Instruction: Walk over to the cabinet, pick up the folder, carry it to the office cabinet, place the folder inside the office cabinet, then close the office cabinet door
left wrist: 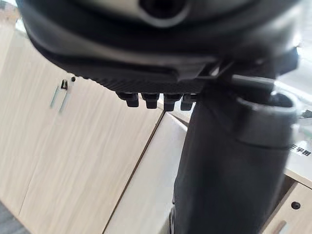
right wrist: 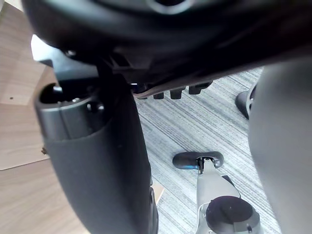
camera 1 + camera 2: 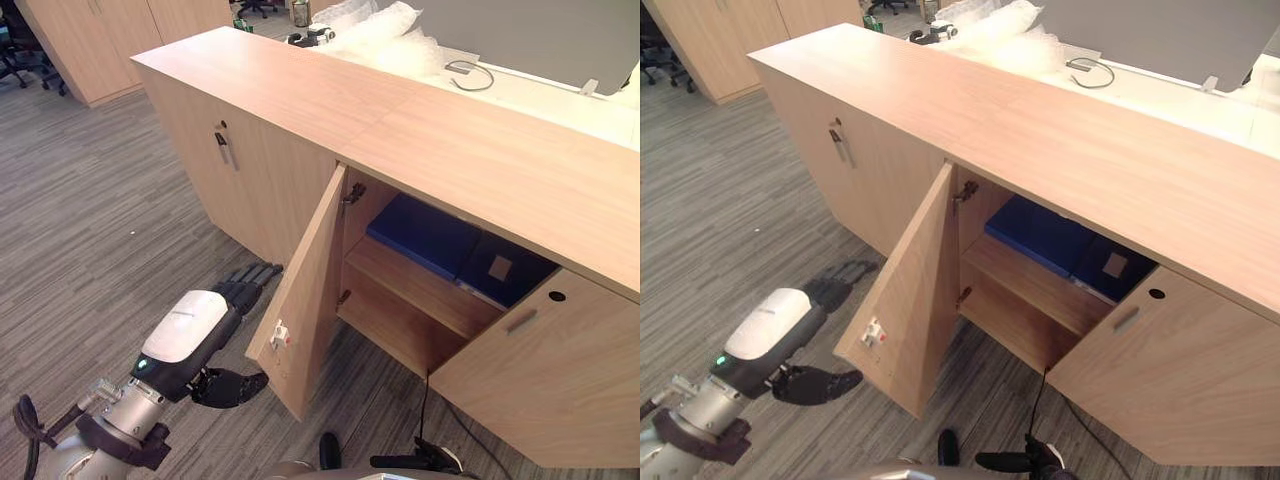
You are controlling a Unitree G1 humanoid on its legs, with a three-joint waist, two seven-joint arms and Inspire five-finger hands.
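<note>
The office cabinet (image 3: pixel 450 150) is long and of light wood, and its middle door (image 3: pixel 305 310) swings out towards me. On the upper shelf inside lies a blue folder (image 3: pixel 425 235), flat, next to a darker blue one with a pale label (image 3: pixel 505 270). My left hand (image 3: pixel 215 325) is open at the door's outer face, low and near its free edge, fingers straight along the wood and thumb below. The left wrist view has those fingertips (image 1: pixel 161 101) close to the door panel. My right hand (image 2: pixel 102 170) hangs open over the carpet and holds nothing.
A shut door with a metal handle (image 3: pixel 224 147) lies left of the opening, and another door (image 3: pixel 550 380) stands to its right. Bubble wrap (image 3: pixel 385 35) and a cable loop (image 3: pixel 470 75) lie on the desk behind. Tall cupboards (image 3: pixel 90 40) stand far left across grey carpet.
</note>
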